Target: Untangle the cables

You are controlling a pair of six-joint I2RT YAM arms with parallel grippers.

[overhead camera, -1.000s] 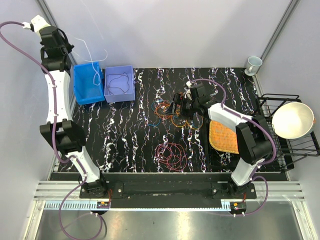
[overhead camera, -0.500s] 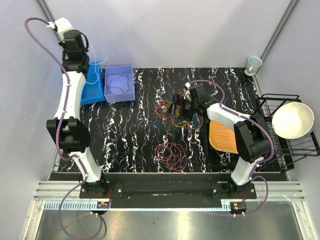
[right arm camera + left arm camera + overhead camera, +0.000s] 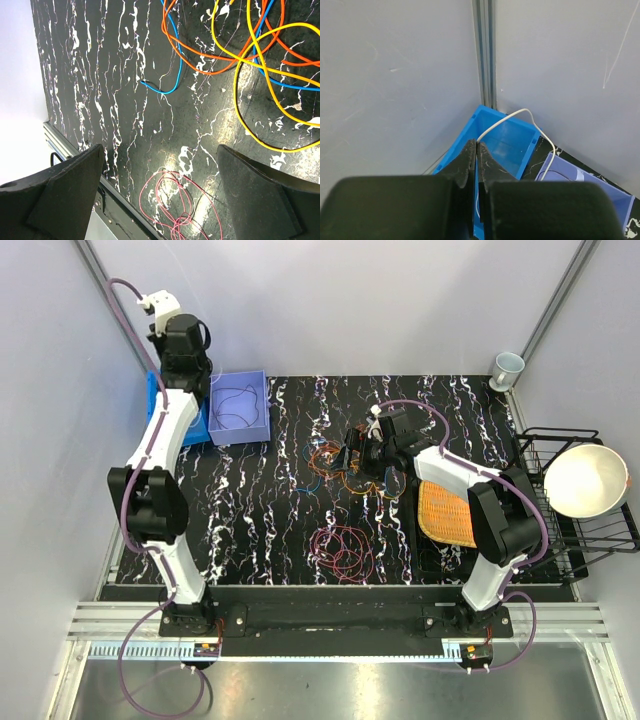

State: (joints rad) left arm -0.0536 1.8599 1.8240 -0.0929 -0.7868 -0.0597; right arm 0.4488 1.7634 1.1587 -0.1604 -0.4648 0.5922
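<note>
Near the middle of the bench (image 3: 250,510) lies the main tangle of cables (image 3: 335,462) — orange, yellow and blue loops crossing one another. Closer to the arm bases and apart from that tangle, one magenta-red cable (image 3: 342,550) lies coiled by itself. One more, a white cable (image 3: 520,112), is up in the far left corner. The left fingers (image 3: 466,162) are pinched together on it. From their tips it arcs over the blue bin (image 3: 505,140) and drops toward the lavender bin (image 3: 580,180).

The two bins stand side by side at the far left of the bench. From above, the lavender one holds one thin dark cable (image 3: 238,405) in a loose loop. That overhead view hides the left fingers under their own wrist, so only the left wrist camera shows the pinch.

The right fingers (image 3: 65,185) are spread wide over the bench at the tangle, with nothing between them. Their camera shows what the overhead view blurs — the blue cable's loose end (image 3: 142,82) lying on the bench.

Only the overhead view takes in the right edge: one orange woven mat (image 3: 447,513), one black wire rack (image 3: 590,530) carrying one pale bowl (image 3: 585,480), and one cup (image 3: 508,367) in the far corner
</note>
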